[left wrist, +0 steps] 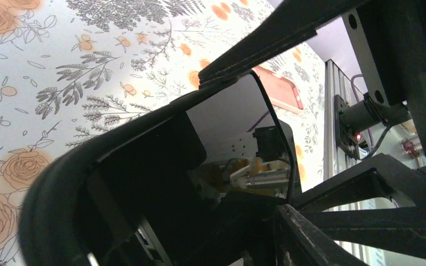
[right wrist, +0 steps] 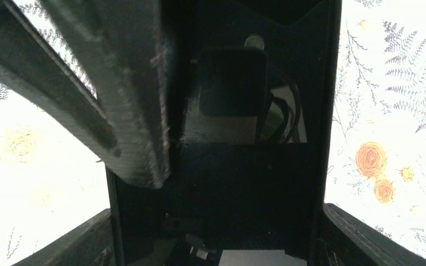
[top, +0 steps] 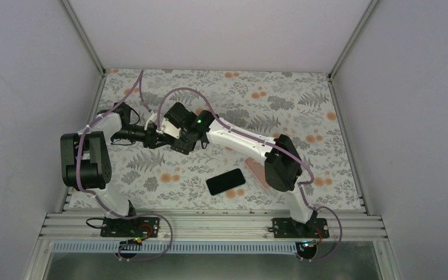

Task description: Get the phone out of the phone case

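Both grippers meet above the middle left of the table on one black phone in its black case (top: 174,139). In the left wrist view its glossy screen (left wrist: 238,138) fills the centre, with a thick black rim (left wrist: 61,188) at its left edge. My left gripper (top: 162,138) is closing on one end of it. My right gripper (top: 181,140) is shut across its width; in the right wrist view the dark slab (right wrist: 222,183) sits between my own fingers (right wrist: 366,233), and a left finger (right wrist: 116,111) crosses it. Whether the phone has come free of the case is hidden.
A second black phone (top: 226,181) lies flat on the flowered table near the front. A pink case (top: 255,168) lies beside it, partly under the right arm, and also shows in the left wrist view (left wrist: 280,88). White walls enclose the table; an aluminium rail (top: 210,224) runs along the front.
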You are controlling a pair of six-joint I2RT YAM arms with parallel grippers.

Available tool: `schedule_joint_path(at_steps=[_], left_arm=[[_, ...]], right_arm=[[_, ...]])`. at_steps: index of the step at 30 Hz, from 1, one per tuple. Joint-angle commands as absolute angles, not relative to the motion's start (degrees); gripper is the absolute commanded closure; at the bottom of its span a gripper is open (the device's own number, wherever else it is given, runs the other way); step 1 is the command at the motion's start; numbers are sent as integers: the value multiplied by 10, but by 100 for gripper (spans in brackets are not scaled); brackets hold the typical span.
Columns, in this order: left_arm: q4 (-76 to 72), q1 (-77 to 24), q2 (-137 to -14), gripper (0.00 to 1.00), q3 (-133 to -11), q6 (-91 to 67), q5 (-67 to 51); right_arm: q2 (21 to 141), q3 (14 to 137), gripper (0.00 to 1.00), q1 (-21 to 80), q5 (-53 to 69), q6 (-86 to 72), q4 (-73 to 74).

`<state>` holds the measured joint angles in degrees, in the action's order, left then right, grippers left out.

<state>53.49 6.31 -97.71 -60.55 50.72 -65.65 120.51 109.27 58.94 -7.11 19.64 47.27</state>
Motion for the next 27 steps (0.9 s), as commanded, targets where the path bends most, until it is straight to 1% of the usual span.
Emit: schedule_joint_path(at_steps=[1, 4, 7, 8, 10, 14, 15, 17, 20, 23, 24, 27], left_arm=[[551, 64, -979, 54, -630, 538, -690], [566, 64, -983, 62, -636, 551, -698], [587, 64, -984, 66, -639, 571, -708], [595, 64, -985, 67, -641, 580, -710], [609, 62, -985, 71, -642, 597, -711], [629, 62, -976, 76, -641, 634, -712], [625, 62, -973, 77, -640, 635, -710], [609, 61, -965, 83, -639, 622, -699], [576, 52, -941, 86, -637, 591, -675], [523, 37, -910, 90, -628, 550, -645], [513, 31, -905, 94, -628, 546, -641], [516, 16, -907, 98, -634, 550, -631]], right_arm=[[1192, 1101, 38, 600, -80, 199, 439], [1191, 1097, 38, 601, -81, 199, 437], [1191, 1093, 37, 602, -82, 200, 435], [1191, 1094, 35, 602, -82, 200, 435], [1190, 1095, 26, 602, -82, 199, 434], [1183, 1095, 1, 600, -73, 202, 438], [1179, 1093, 0, 599, -67, 206, 443], [1172, 1093, 0, 594, -56, 210, 458], [1132, 1066, 0, 573, -18, 223, 465], [1083, 1026, 0, 536, 23, 227, 466], [1067, 1015, 0, 520, 38, 226, 466], [1025, 980, 0, 470, 88, 229, 465]])
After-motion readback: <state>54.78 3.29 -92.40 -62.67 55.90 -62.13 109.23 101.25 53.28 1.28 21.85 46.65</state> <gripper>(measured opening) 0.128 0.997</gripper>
